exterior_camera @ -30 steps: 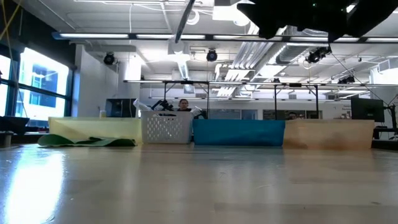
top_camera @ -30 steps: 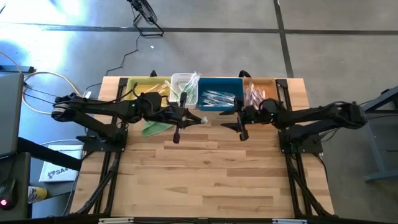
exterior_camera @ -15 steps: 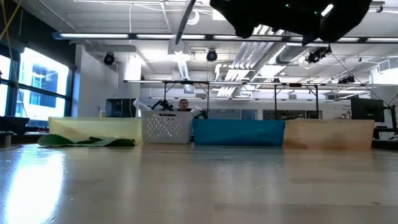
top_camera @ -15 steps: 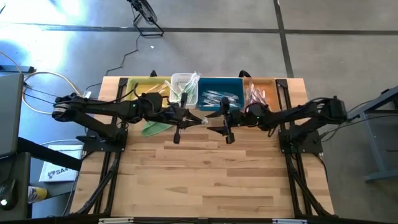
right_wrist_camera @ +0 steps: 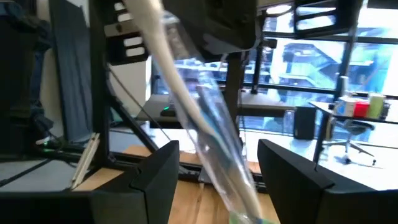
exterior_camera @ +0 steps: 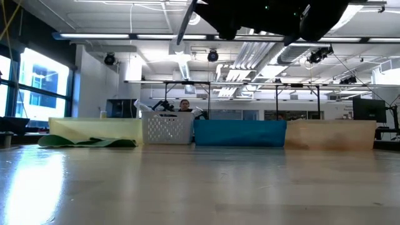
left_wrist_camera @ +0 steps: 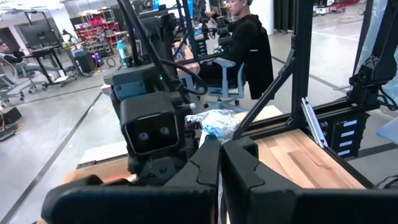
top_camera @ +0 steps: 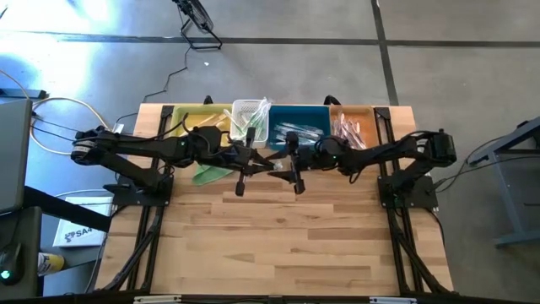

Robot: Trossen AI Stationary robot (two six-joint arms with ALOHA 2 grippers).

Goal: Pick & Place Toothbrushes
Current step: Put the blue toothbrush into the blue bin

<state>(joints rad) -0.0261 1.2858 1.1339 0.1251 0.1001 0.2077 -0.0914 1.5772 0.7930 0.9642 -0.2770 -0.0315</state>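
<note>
Right gripper (right_wrist_camera: pixel 217 158) is standing half open, empty, its two fingers (right_wrist_camera: pixel 158 171) straddling a wrapped toothbrush (right_wrist_camera: pixel 205 118) without touching it (looks like a mid-air handover, judging from the poses). Left gripper (top_camera: pixel 251 165) is clenching that toothbrush by one end, holding it out above the table (top_camera: pixel 278 245) toward the right arm, just in front of the white basket (top_camera: pixel 247 114) and blue bin (top_camera: pixel 302 118). A green cloth (top_camera: pixel 211 174) is lying under the left arm; the yellow bin (top_camera: pixel 192 116) and tan bin (top_camera: pixel 354 118) are sitting at the row's ends, the other toothbrushes lying in the bins. Farther back, a person (left_wrist_camera: pixel 249 43) is sitting on a chair in the room. Risks: the wrapper is slick and the stick is running at an angle across the right jaws, so closing off-centre could pinch only film and let it slide out. If the left lets go before the right is gripping, it is dropping to the table. The two grippers are also very close, so a small overshoot means finger contact. Versus a second ago: the right arm was hovering near the tan bin and has been sweeping left to meet the toothbrush, jaws widening a little on the way. The left arm and toothbrush are not moving.
</note>
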